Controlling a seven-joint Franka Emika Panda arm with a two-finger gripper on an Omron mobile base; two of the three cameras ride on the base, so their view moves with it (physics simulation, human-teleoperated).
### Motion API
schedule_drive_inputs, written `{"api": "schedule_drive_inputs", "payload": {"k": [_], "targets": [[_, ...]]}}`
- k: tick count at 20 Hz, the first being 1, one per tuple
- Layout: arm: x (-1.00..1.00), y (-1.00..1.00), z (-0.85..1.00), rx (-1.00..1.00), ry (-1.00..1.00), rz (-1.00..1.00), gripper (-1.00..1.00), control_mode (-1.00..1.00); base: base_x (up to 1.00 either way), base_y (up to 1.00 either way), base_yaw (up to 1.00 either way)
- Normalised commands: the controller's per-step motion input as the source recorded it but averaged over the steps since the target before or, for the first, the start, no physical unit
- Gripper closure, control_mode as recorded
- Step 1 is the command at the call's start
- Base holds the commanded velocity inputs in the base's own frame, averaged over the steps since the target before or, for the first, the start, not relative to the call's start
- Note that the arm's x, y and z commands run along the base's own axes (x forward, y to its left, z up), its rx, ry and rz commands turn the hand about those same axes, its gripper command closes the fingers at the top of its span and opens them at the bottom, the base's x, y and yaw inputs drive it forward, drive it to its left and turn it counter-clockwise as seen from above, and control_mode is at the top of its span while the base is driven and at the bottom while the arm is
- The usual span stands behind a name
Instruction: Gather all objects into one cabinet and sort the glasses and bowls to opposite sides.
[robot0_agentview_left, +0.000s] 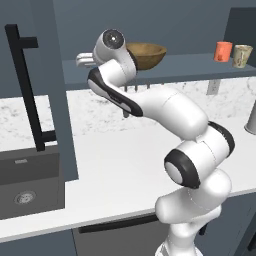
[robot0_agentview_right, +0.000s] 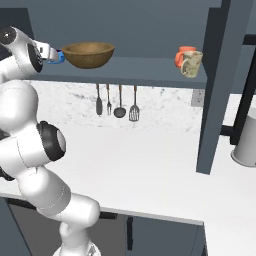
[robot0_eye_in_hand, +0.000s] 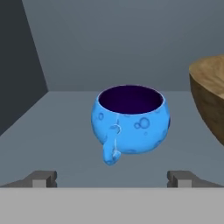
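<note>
The slate blue-grey cabinet stands open, its shelf (robot0_agentview_left: 190, 67) carrying everything. The small bright blue mug (robot0_eye_in_hand: 130, 122) with a dark inside rests on the shelf floor just ahead of my open gripper (robot0_eye_in_hand: 113, 179), whose fingertips (robot0_eye_in_hand: 41, 178) stand wide apart and short of it, touching nothing. In the right base view a sliver of the blue mug (robot0_agentview_right: 61, 56) peeks out beside the gripper (robot0_agentview_right: 52, 54). Right of it sits the wide wooden bowl (robot0_agentview_left: 147, 54) (robot0_agentview_right: 88, 54) (robot0_eye_in_hand: 212, 96). The orange-red cup (robot0_agentview_left: 223, 51) (robot0_agentview_right: 184, 54) and beige mug (robot0_agentview_left: 242, 55) (robot0_agentview_right: 192, 64) stand together at the shelf's right end.
The open cabinet door (robot0_agentview_left: 57, 100) with its black bar handle (robot0_agentview_left: 25, 85) hangs left of the arm; another door (robot0_agentview_right: 220, 85) hangs at the right. Utensils (robot0_agentview_right: 119, 102) hang under the shelf. A sink (robot0_agentview_left: 25, 185) lies lower left, a grey canister (robot0_agentview_right: 246, 142) on the counter's right.
</note>
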Motion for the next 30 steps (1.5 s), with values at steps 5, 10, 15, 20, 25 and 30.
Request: {"api": "schedule_drive_inputs", "payload": {"k": [5,10,15,20,25,30], "targets": [[0.11,0.0,0.0,0.01,0.0,0.0,-1.0,-1.0,0.0,0.0,0.0],[0.17,0.0,0.0,0.0,0.0,-0.01,-1.0,-1.0,0.0,0.0,0.0],[0.24,0.0,0.0,0.01,0.0,-0.01,-1.0,-1.0,0.0,0.0,0.0],[0.05,0.0,-0.01,0.01,0.0,0.0,-1.0,-1.0,0.0,0.0,0.0],[0.0,0.0,-0.05,0.0,0.0,0.0,-1.0,-1.0,0.0,0.0,0.0],[0.06,0.0,-0.11,0.0,0.0,0.0,-1.0,-1.0,0.0,0.0,0.0]]}}
